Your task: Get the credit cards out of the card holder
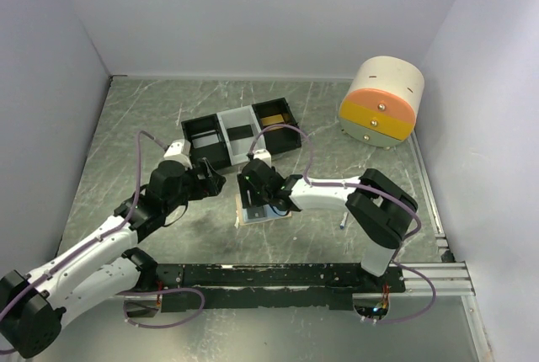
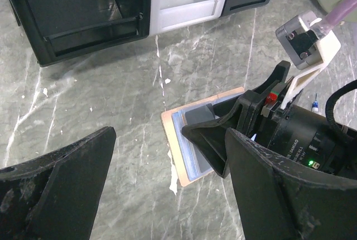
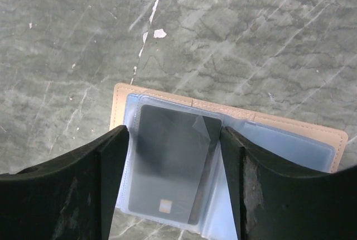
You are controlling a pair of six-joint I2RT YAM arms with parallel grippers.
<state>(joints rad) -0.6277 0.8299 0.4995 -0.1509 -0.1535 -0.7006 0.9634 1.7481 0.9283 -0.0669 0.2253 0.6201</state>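
The card holder (image 1: pixel 253 215) lies open on the table, tan outside (image 3: pixel 234 109), pale blue sleeves inside (image 2: pixel 181 125). A dark credit card (image 3: pixel 170 162) with a gold chip sits in a clear sleeve page. My right gripper (image 3: pixel 175 134) is directly over it, one finger against each long edge of that sleeve, part open around the card across its width. In the top view the right gripper (image 1: pixel 263 198) hides most of the holder. My left gripper (image 2: pixel 167 156) hovers open just left of the holder with nothing between its fingers, also seen in the top view (image 1: pixel 215 178).
A black-and-white three-compartment tray (image 1: pixel 240 135) stands behind the holder, with a yellow item (image 1: pixel 271 115) in its right compartment. A round drawer unit (image 1: pixel 383 103) sits at the back right. A small thin object (image 1: pixel 343 221) lies in front of the right forearm.
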